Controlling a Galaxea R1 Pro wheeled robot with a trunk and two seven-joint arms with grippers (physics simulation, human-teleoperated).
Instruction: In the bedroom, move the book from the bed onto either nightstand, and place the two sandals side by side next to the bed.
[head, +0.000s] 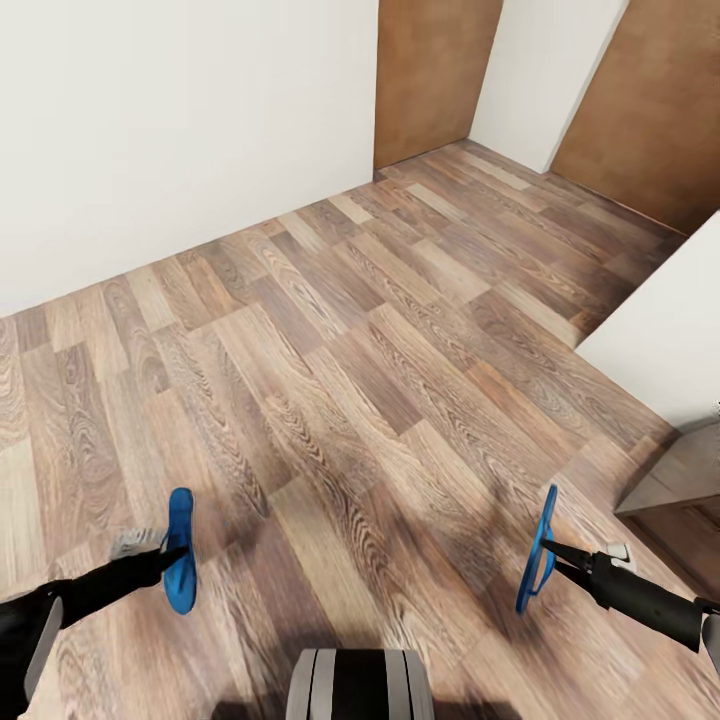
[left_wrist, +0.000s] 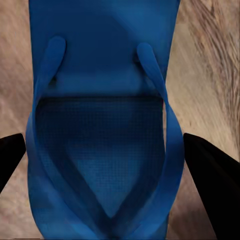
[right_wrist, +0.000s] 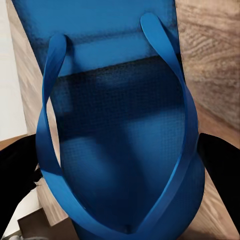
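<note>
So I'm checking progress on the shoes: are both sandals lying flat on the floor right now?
No: in the head view each tool holds one, the left sandal and the right sandal hanging edge-on above the floor.

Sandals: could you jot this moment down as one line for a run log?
left gripper: shut on left sandal | right gripper: shut on right sandal | both above wood floor | wooden furniture corner at right

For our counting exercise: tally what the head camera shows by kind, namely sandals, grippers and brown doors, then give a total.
Bright blue flat flip-flop sandals: 2 (left-held, right-held)
Black robot grippers: 2 (left, right)
Plain brown wooden doors: 2 (nearer the corner, far right)
Total: 6
</note>
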